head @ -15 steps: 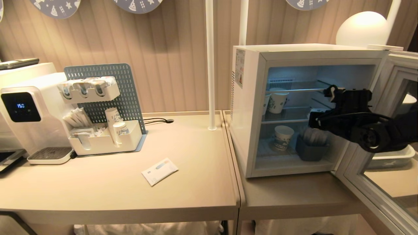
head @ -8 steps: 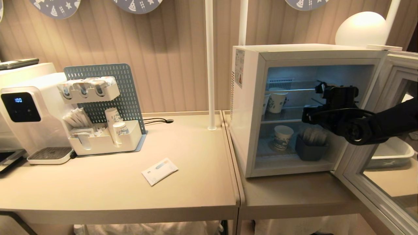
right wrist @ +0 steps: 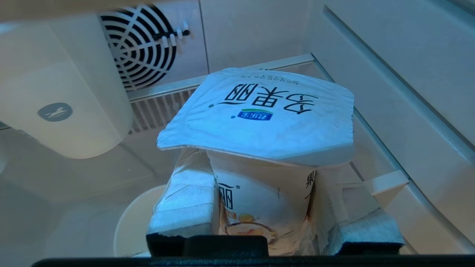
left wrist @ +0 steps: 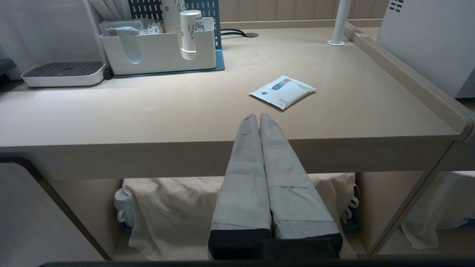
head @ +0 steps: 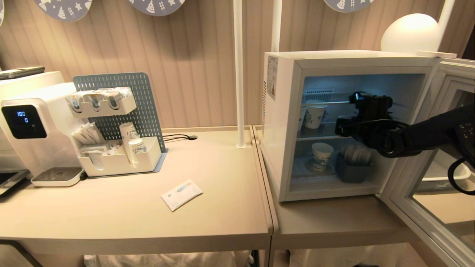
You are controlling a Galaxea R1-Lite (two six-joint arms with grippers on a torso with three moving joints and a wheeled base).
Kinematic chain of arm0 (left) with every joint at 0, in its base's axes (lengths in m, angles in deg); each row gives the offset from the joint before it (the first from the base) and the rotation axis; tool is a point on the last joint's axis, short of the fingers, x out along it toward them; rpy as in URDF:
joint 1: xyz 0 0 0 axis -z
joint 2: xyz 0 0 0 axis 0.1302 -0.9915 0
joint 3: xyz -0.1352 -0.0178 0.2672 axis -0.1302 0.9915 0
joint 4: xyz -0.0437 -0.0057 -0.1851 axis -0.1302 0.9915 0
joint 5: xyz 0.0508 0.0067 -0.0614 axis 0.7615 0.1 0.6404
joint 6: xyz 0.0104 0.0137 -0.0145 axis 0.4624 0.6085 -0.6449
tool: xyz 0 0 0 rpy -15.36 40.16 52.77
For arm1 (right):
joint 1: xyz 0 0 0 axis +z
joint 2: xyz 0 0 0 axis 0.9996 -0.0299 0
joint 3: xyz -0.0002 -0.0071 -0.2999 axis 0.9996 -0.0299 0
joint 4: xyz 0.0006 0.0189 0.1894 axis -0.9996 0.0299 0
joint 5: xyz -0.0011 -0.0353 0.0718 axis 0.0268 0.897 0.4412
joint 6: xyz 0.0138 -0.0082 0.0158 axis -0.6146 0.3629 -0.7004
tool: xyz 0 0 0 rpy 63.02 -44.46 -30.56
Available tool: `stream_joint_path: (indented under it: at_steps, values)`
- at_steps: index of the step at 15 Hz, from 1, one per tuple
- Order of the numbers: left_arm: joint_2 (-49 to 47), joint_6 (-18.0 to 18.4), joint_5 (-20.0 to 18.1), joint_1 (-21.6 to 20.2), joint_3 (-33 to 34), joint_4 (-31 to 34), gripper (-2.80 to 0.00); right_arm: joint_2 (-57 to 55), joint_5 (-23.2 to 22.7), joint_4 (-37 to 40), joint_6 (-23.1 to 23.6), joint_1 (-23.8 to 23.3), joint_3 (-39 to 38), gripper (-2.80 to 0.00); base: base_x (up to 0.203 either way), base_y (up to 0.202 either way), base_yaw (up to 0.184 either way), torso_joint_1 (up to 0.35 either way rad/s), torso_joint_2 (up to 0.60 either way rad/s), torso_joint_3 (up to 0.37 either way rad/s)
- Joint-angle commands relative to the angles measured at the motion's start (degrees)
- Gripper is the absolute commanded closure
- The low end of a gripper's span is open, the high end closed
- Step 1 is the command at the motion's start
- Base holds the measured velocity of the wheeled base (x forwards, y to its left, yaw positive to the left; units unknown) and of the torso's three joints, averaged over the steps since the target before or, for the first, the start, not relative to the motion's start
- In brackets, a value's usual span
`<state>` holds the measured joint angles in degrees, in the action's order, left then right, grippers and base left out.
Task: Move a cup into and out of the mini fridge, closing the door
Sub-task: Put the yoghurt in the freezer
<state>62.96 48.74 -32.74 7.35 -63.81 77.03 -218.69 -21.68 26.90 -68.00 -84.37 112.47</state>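
Outside the head view, the left gripper (left wrist: 258, 118) is held level, clenched and empty at the table's (head: 207, 218) near edge. To the right, inside the mini fridge (head: 282, 111), door (head: 441, 207) swung wide, the right gripper (right wrist: 259, 207) grasps the cup (right wrist: 259, 148) over the middle shelf.

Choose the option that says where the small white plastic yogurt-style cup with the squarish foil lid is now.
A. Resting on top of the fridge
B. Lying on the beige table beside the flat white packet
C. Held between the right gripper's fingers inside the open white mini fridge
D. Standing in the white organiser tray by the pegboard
C: the right wrist view shows the small white plastic yogurt-style cup clamped between the right gripper fingers, with the white mini fridge fan grille behind it.
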Motion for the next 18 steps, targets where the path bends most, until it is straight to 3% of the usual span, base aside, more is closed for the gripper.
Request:
stream_joint_path:
  at_steps: [1,12,18]
  values:
    - [-0.09,0.05,-0.07,-0.04,0.09,0.00,0.00,-1.09,0.38,0.13,0.03,0.04,0.32,0.00,0.000,0.000,0.000,0.000,0.00,0.000]
    - [-0.09,0.05,0.01,-0.04,0.00,0.00,0.00,-2.49,0.64,-0.40,-1.72,0.49,-0.90,0.00,0.000,0.000,0.000,0.000,0.00,0.000]
    - [-0.09,0.13,-0.07,-0.04,0.00,0.00,0.00,-2.41,3.74,-3.33,-1.43,3.47,-4.80,0.00,0.000,0.000,0.000,0.000,0.00,0.000]
